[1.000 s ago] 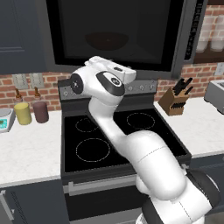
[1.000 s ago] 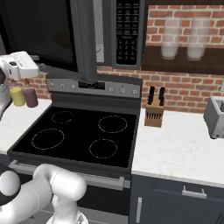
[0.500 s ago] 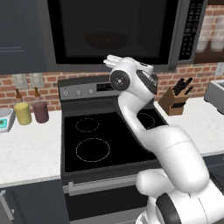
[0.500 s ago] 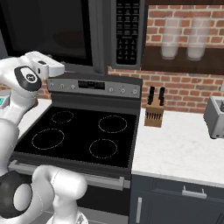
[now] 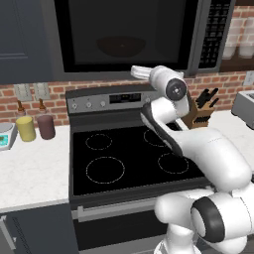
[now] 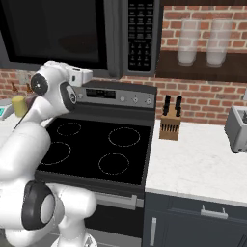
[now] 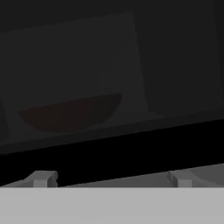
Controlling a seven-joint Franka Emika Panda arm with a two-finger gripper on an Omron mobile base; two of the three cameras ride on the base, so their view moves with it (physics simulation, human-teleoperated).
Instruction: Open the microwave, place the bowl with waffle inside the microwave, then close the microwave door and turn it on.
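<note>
Arm has swung rightward in front of the dark grey-black microwave (image 5: 134,37), door nearly shut, wide reddish-brown glossy bowl (image 5: 120,45) dim behind its window; claw (image 7: 111,180) spread wide, empty; switching on probably remains.

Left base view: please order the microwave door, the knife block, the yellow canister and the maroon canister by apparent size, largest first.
1. microwave door, by far
2. knife block, partly hidden by the arm
3. yellow canister and maroon canister: they look alike, so no ranking.

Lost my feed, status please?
Hand open, empty, in front of the microwave door. Door nearly shut, bowl inside behind glass. Nothing in the way.
</note>
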